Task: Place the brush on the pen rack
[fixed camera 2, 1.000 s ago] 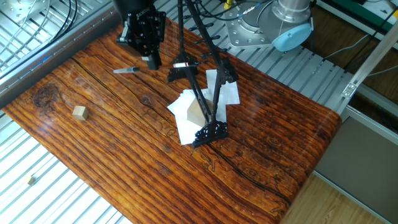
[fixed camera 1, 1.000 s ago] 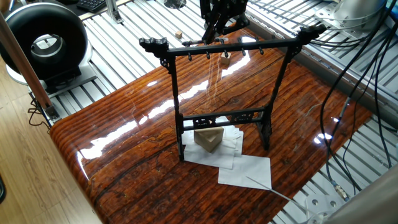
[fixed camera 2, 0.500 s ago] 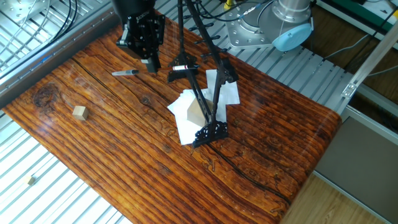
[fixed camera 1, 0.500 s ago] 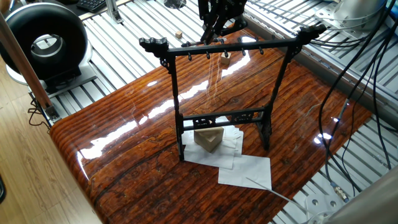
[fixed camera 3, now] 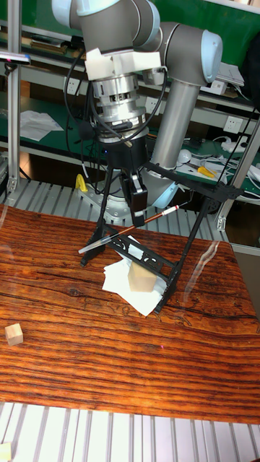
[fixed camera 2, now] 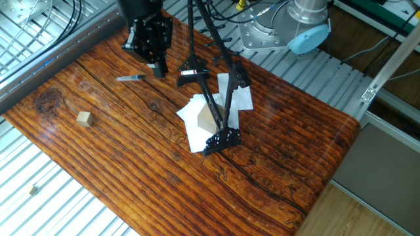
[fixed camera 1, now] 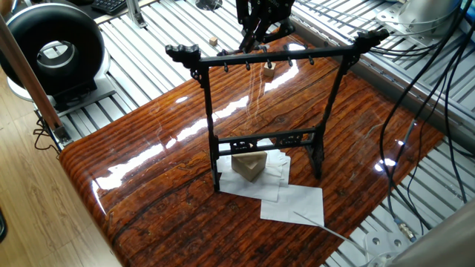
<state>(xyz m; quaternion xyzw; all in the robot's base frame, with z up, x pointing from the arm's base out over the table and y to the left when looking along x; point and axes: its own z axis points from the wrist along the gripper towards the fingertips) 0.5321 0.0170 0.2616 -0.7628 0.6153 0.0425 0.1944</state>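
The brush [fixed camera 3: 160, 216] is a thin dark shaft with a grey tip and a white end, lying almost level in the air. My gripper [fixed camera 3: 137, 211] is shut on it near its middle. In the other fixed view the grey tip [fixed camera 2: 130, 78] sticks out to the left of the gripper [fixed camera 2: 158, 67]. The pen rack [fixed camera 1: 282, 56] stands upright mid-table, a black frame with small pegs under its top crossbar. The gripper [fixed camera 1: 253, 41] hangs just behind the crossbar at about its height. The rack also shows as a black frame [fixed camera 3: 191, 179] right of the gripper.
A tan wooden block [fixed camera 1: 249, 165] sits on white papers [fixed camera 1: 297, 204] at the rack's feet. A thin pale rod [fixed camera 1: 319, 225] sticks out in the air in front of the paper's near corner. A small wooden cube [fixed camera 2: 83, 118] lies on the table far from the rack. Cables hang at the right [fixed camera 1: 415, 89].
The gripper with the brush has shifted slightly away from the rack, so the brush tip sits a little further left in the other fixed view. The rack has not moved.
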